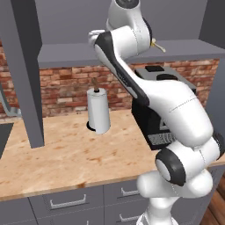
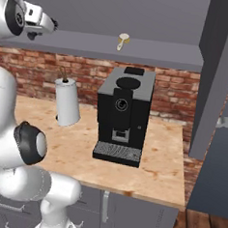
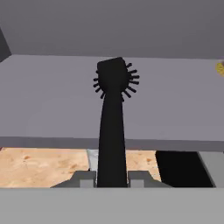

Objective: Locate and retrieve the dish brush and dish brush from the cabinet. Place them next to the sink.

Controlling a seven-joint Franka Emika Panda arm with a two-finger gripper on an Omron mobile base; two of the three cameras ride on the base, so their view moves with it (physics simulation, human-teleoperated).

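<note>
While the arm's own bulk hides the gripper (image 3: 112, 178) from the left base view, the hand view shows it closed on the handle of the black brush (image 3: 113, 105), whose spiky head points out over the grey cabinet shelf (image 3: 52, 96). At the shelf's right edge the cream brush (image 2: 123, 40) is cut off in the hand view; the right base view shows it whole, lying on the shelf above the coffee machine (image 2: 123, 114). Below, a paper towel roll (image 2: 68, 101) stands on the wooden counter (image 2: 160, 163), well apart from the machine, with bare counter between. The sink (image 1: 3, 136) is cropped at the left border.
</note>
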